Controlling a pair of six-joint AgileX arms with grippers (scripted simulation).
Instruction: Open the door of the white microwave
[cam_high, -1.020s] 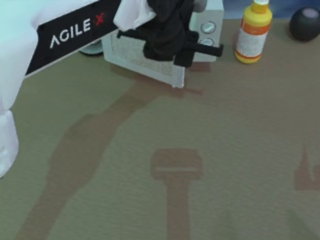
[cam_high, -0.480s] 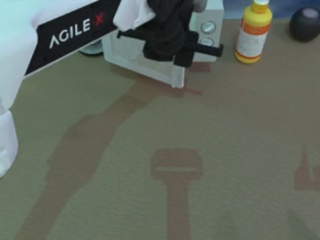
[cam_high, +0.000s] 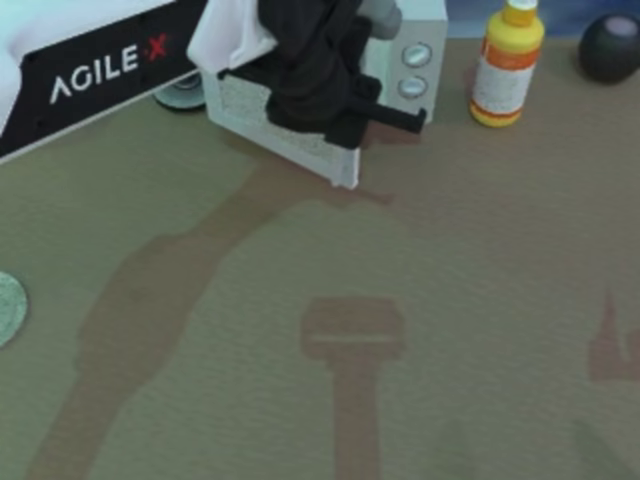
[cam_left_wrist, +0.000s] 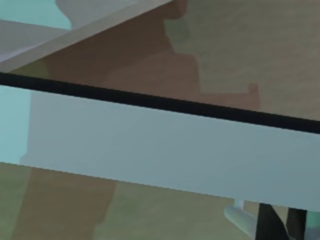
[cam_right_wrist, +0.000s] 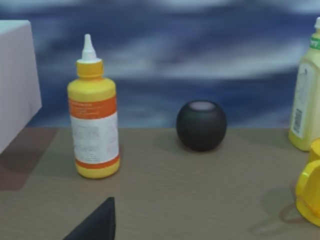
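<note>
The white microwave (cam_high: 430, 25) stands at the table's far edge, its two knobs facing forward. Its door (cam_high: 290, 135), with a speckled grey window, is swung partly open and its free edge points into the table. My left gripper (cam_high: 347, 125) hangs over that free edge, shut on the door's handle. In the left wrist view the door's white edge (cam_left_wrist: 165, 145) crosses the picture, with the pale handle (cam_left_wrist: 239, 218) beside my left gripper (cam_left_wrist: 280, 225). My right gripper (cam_right_wrist: 97, 225) is parked off the top view's right side, holding nothing that I can see.
A yellow bottle (cam_high: 505, 65) and a dark round speaker (cam_high: 608, 45) stand right of the microwave. The right wrist view also shows a pale bottle (cam_right_wrist: 306, 95) and a yellow mug (cam_right_wrist: 310, 185). A round grey thing (cam_high: 180, 95) sits behind the door, and a pale disc (cam_high: 8, 308) lies at the left edge.
The left arm has drawn back to the left, and the door has swung farther open with it. A pale disc has come into sight at the left edge.
</note>
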